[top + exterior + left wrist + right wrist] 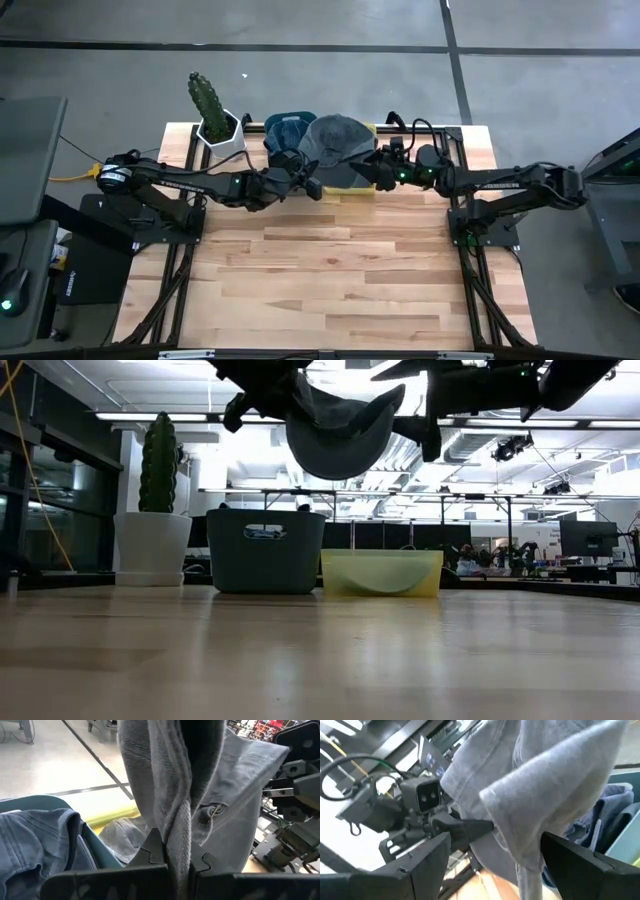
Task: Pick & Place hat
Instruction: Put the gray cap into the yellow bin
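Note:
A grey cap hangs in the air above the yellow bin, its brim down in the low view. My left gripper comes from the table's left and is shut on the cap's cloth. My right gripper comes from the table's right and is open. Its two fingers stand wide apart, with part of the cap between them. The dark teal bin holds blue caps. My left gripper pinches a bunched fold of the grey cap's cloth between its two fingers, several layers together. The fingers come about level from the table's left. The cap hangs clear of the bins below. My right gripper: a hanging edge of the cap lies close to one finger; I cannot tell whether they touch.
A cactus in a white pot stands at the far left, next to the teal bin. A second grey cap lies in the yellow bin. The wooden tabletop stretches toward the near edge.

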### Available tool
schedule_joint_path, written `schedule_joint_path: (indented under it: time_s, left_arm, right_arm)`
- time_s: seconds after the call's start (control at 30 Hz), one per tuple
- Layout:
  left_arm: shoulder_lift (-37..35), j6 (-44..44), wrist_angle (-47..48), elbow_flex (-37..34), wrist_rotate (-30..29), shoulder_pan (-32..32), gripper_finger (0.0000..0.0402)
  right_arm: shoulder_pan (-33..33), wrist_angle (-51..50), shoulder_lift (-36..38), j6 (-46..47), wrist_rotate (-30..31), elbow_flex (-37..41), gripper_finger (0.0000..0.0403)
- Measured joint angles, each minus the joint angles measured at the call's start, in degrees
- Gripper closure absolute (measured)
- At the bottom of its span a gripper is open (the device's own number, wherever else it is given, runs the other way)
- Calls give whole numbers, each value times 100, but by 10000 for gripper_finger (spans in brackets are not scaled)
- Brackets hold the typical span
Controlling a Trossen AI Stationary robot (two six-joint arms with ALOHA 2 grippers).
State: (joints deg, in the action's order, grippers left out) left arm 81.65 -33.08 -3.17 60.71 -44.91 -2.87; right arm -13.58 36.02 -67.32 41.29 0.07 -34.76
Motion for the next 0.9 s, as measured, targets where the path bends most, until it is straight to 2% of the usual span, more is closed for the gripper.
schedule_joint_path:
  time_s: [0.4, 0.63, 0.9]
  left_arm:
    - [0, 597, -17, 0, 13, 0, 401]
    - [0, 915, -137, -4, 101, 0, 401]
    - [0, 1379, -679, -7, 92, 0, 402]
  right_arm:
    - [25, 115, -61, 543, 1086, 0, 100]
    - [25, -34, -60, 1037, 1339, 0, 100]
    - [25, -149, -60, 1430, 1310, -4, 100]
